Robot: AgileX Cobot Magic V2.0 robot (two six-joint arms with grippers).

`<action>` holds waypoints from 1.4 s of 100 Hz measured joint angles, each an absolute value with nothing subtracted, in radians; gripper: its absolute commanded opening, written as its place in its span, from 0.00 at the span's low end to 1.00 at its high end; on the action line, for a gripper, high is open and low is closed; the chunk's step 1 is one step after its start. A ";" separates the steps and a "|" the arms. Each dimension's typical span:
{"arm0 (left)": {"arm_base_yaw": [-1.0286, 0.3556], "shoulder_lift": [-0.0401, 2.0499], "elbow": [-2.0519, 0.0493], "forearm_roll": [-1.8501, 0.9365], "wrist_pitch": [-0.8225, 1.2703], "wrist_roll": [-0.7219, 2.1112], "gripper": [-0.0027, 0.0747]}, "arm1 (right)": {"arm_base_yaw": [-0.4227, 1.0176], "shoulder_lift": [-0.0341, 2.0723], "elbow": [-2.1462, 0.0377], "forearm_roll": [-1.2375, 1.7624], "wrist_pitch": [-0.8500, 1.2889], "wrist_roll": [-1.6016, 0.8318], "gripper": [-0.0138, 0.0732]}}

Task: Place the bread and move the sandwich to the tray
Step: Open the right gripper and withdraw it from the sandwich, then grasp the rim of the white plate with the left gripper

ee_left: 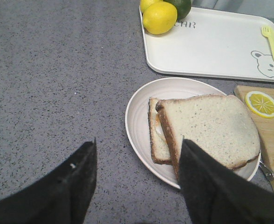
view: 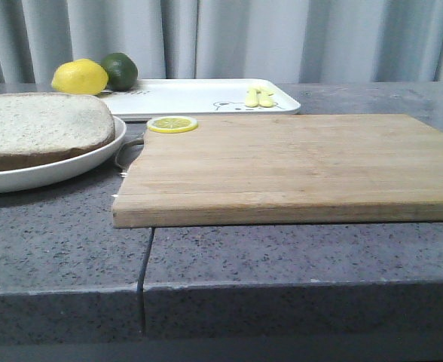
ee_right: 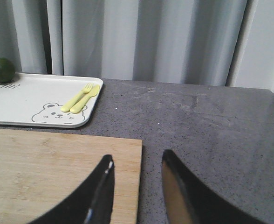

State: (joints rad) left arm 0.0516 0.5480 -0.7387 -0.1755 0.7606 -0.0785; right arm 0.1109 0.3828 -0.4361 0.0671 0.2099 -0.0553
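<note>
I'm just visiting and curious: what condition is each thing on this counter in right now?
Sandwich: stacked on the plate, top slice offset.
Tray: holds yellow cutlery, no sandwich.
Cutting board: bare except a lemon slice.
Left gripper: open, empty.
Right gripper: open, empty.

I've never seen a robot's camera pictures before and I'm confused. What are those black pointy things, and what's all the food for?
These are three cameras on a robot with two arms. One camera looks forward over the grey stone table. The other two sit on the robot's wrists, so the black pointy things are the fingers of each pincer: the left pincer and the right pincer. Both are open and hold nothing.

On the table sits a round white plate with a sandwich of brown-crusted bread slices. Beside it is a big wooden cutting board with a lemon slice on its corner. Behind is a flat white tray with a bear picture, carrying a yellow lemon, a dark green avocado and a small yellow fork.
</note>
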 measured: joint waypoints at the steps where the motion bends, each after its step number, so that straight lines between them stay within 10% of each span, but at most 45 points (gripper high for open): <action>1: 0.052 0.548 -0.739 -0.175 0.761 -0.079 0.51 | 0.111 0.383 -0.436 0.067 0.210 -0.055 0.47; 140: 0.052 0.762 -0.739 -0.138 0.660 -0.137 0.51 | 0.111 0.383 -0.436 0.065 0.183 -0.055 0.47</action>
State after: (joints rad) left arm 0.0516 0.7617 -0.7387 -0.1382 0.6601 -0.1371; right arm 0.1109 0.3828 -0.4361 0.0649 0.1826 -0.0553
